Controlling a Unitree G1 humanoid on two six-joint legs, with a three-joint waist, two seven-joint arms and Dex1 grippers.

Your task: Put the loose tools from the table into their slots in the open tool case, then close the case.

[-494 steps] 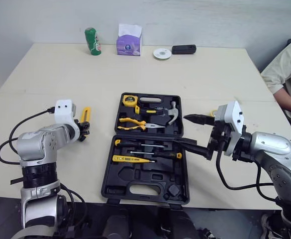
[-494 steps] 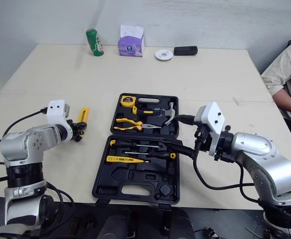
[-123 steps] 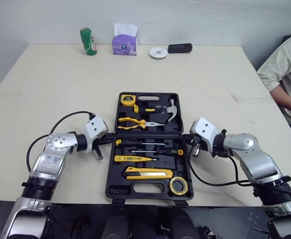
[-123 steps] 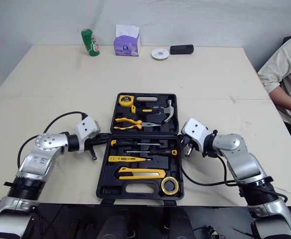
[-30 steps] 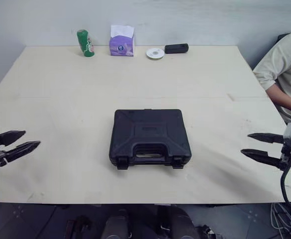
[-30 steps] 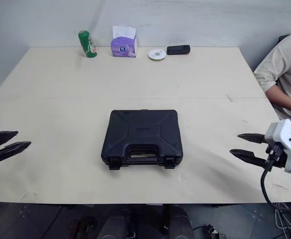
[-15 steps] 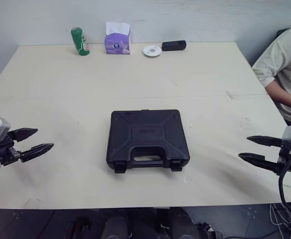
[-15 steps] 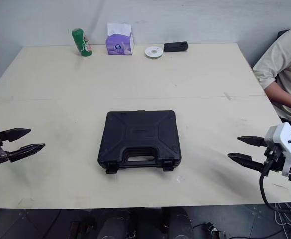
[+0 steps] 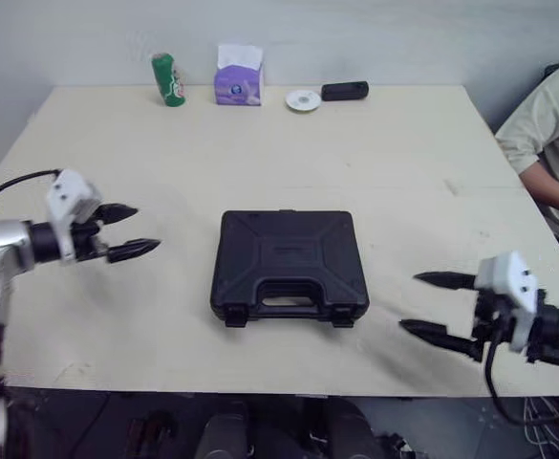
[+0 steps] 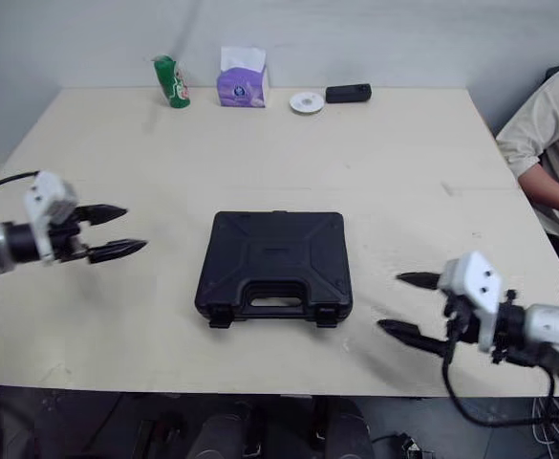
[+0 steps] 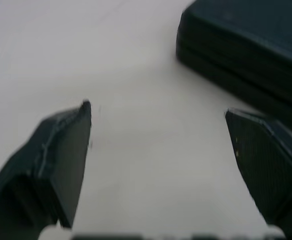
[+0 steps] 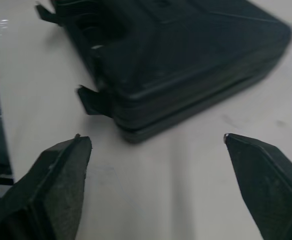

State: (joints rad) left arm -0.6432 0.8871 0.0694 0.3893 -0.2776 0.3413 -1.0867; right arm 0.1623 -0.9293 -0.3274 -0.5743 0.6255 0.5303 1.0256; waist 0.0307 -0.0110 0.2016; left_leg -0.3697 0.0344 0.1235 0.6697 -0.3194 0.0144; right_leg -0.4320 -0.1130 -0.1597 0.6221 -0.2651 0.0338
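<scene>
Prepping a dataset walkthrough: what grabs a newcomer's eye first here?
The closed black plastic tool case lies in the middle of the beige table. The left hand and right hand hover open on either side of it, fingers pointing inward, neither touching it. At the far edge stand a green can and a purple tissue box.

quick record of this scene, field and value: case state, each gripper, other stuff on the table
tool case: shut, flat in the middle of the table, handle toward the robot
left gripper: open, holding nothing, left of the case, apart from it
right gripper: open, holding nothing, right of the case's near corner, apart from it
far edge: green can, purple tissue box, white disc, black device
person: seated at the table's right side
</scene>
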